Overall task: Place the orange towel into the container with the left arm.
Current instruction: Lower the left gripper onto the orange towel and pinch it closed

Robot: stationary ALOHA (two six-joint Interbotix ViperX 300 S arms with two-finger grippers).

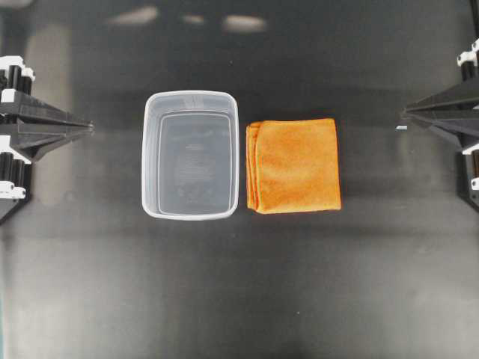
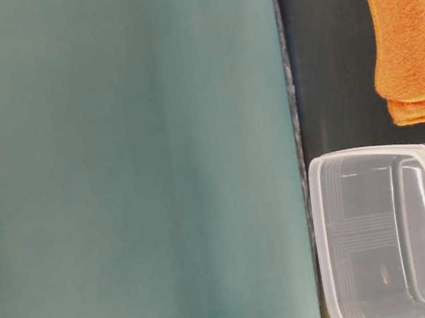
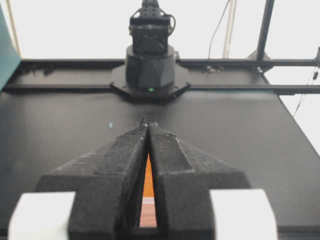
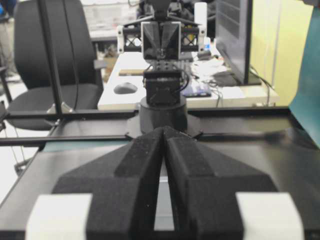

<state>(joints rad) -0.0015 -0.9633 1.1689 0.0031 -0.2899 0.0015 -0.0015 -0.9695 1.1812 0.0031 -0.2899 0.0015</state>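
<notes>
Table-level view is mostly blocked by a blurred teal panel (image 2: 127, 171); only a corner of the orange towel (image 2: 409, 28) and part of the container (image 2: 397, 232) show at its right edge, both cut off. Left wrist view: the left gripper (image 3: 148, 124) fills the foreground and hides nearly everything ahead of it, with just a sliver of orange visible through the slit between the fingers. Right wrist view: the right gripper (image 4: 164, 131) blocks the table centre the same way; towel not discernible there. Overhead both arms are cropped at the frame edges. Left gripper (image 1: 88, 127) fingers are together, tips meeting, holding nothing; right gripper (image 1: 404, 113) the same. Container (image 1: 190, 101) sits ahead of the left fingertips, apart from them, nothing inside, faint embossed print on its base. Orange towel (image 1: 293, 164) lies folded flat on the black table (image 1: 239, 299), just beside the container's far wall from the left fingers, between the container and the right fingertips.
</notes>
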